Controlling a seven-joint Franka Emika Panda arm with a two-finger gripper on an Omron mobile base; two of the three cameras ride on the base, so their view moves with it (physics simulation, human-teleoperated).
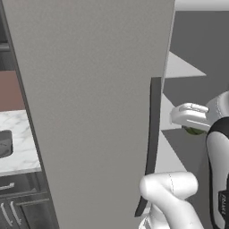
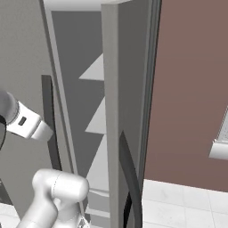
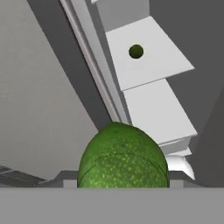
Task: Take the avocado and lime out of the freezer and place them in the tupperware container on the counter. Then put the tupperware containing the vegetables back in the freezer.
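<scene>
From my remote seat, the hand view gave me the clearest read. A big speckled green avocado (image 3: pixel 123 156) sat right at six o'clock, pressed up close against the camera and hiding the fingertips, so I could not make out the pads themselves. Judging by how it sat squarely between where the tips rise, I took the fingers as clamped on the avocado. Up at about twelve o'clock in that same view, a small dark green lime (image 3: pixel 136 51) rested alone on a pale freezer shelf (image 3: pixel 148 48), well apart from the avocado, with another pale shelf stepped nearer to the camera.

In the left base view the closed door (image 1: pixel 89 112) beside the open freezer took up most of the middle, its long dark handle (image 1: pixel 153 134) running along the edge at about three o'clock. The gripper (image 1: pixel 190 121) was outside, in front of the open freezer, at three o'clock, and a sliver of green showed just beneath the white hand. Over at nine o'clock I saw the white marble counter (image 1: pixel 20 152), and the dark grey tupperware container (image 1: pixel 4 143) sat on it at the picture's edge.

In the right base view the white arm (image 2: pixel 29 124) crossed in from nine o'clock toward the open freezer (image 2: pixel 80 89), whose pale shelves showed as wedges.
</scene>
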